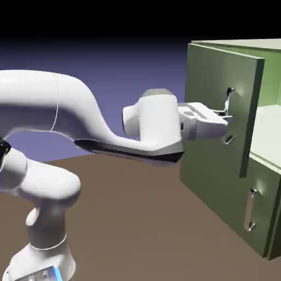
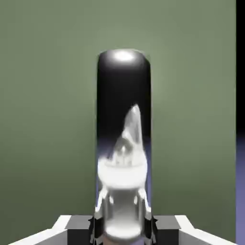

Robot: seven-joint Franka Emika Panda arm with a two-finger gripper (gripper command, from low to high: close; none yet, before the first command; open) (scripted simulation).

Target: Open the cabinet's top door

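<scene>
Here, the top door (image 1: pixel 217 104) of the olive-green cabinet (image 1: pixel 263 181) stands swung ajar, pale green interior showing behind its right edge. Its long silver handle (image 1: pixel 226 107) is clamped between the white arm's fingers (image 2: pixel 67 229), closed tight around it. Below sits 1 shorter-handled lower panel (image 1: pixel 236 203), above the brown table (image 1: pixel 142 219).

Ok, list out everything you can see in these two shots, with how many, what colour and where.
cabinet: one, olive-green, pale green inside, at the exterior view's right.
top door: one, olive-green, swung partly open.
top handle: one, silver, vertical on the top door, fills the hand view's middle.
lower panel: one, olive-green, shut.
lower handle: one, silver, shorter.
table: one, brown.
arm: one, white, from lower left.
gripper: one, shut on the top handle.
</scene>
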